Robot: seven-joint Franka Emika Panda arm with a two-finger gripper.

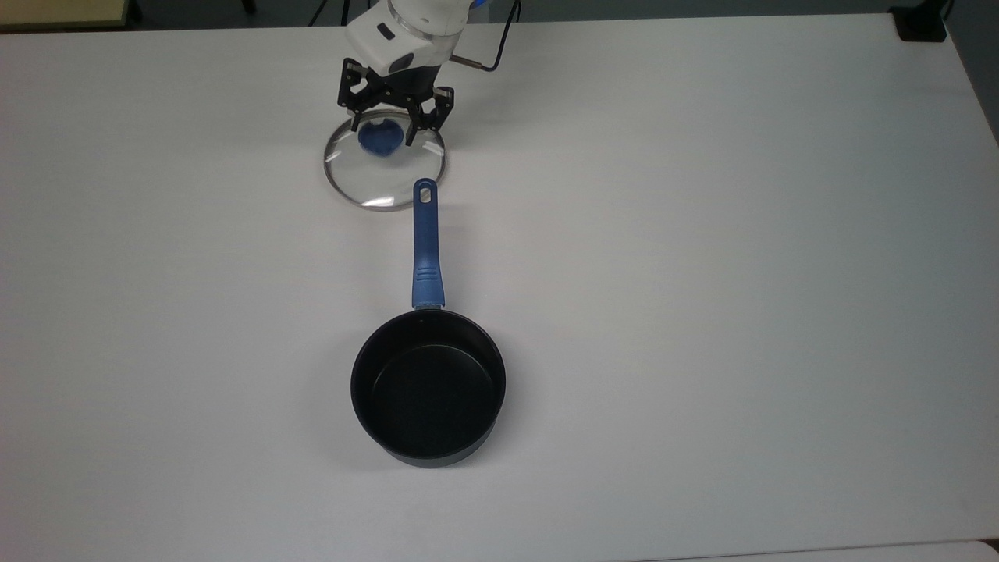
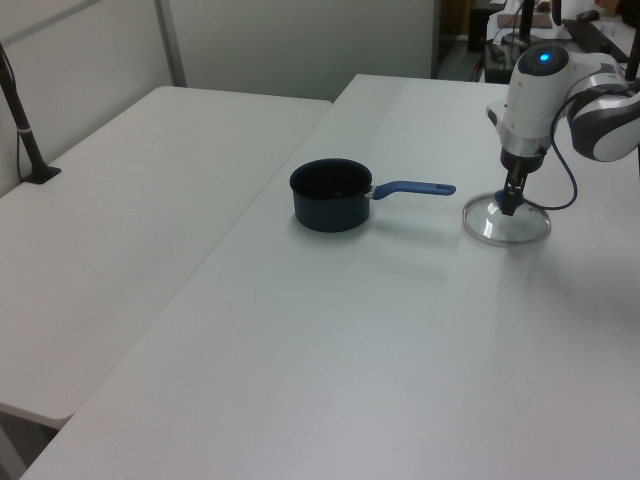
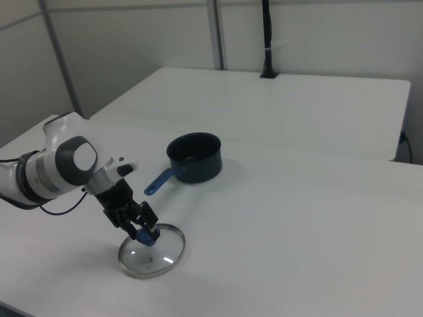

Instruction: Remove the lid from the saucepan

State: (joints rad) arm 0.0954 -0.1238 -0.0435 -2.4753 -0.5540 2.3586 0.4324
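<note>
The round clear glass lid with a blue knob point(image 1: 385, 167) lies flat on the white worktop point(image 1: 702, 273), just beside the end of the blue handle of the small black saucepan point(image 1: 428, 386). The end effector point(image 1: 388, 134) stands directly above the knob, fingers spread on both sides of it, pointing down and slightly tilted

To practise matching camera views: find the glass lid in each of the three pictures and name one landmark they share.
Top view: the lid lies upper centre, left of the handle's tip.
Left view: the lid lies right of centre, beyond the handle's end.
Right view: the lid lies lower left.
Shared landmark: the saucepan, its blue handle pointing toward the lid.
</note>
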